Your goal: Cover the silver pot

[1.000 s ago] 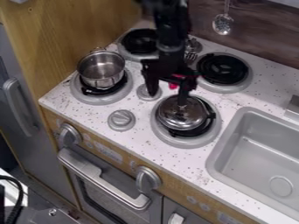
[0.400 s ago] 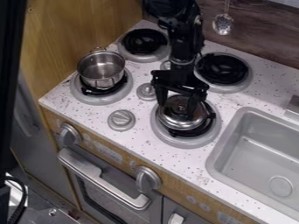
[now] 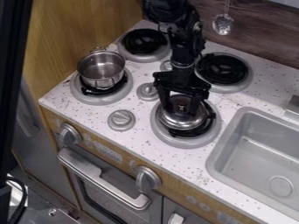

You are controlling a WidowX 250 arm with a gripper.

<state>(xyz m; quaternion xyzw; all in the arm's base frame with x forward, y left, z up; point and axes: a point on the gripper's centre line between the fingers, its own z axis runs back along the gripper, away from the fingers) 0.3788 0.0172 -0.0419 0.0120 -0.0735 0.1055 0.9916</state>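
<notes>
My gripper [image 3: 180, 108] hangs over the front right burner, its two fingers apart on either side of the knob of a shiny metal lid [image 3: 177, 122]. The fingertips are low over the lid; whether they touch it is hard to tell. This lid lies on the front right burner. On the front left burner stands the silver pot [image 3: 102, 69], upright and uncovered, with its inside visible.
Two black burners [image 3: 222, 68] are at the back of the stove top, one of them behind the pot. A grey sink [image 3: 257, 151] lies to the right. Stove knobs [image 3: 121, 120] stand between the burners and near the front edge. A slotted spoon [image 3: 222, 24] hangs at the back wall.
The gripper has come down and slightly right onto the lid, and its fingers have drawn somewhat closer together around the knob. The lid and pot have stayed in place.
</notes>
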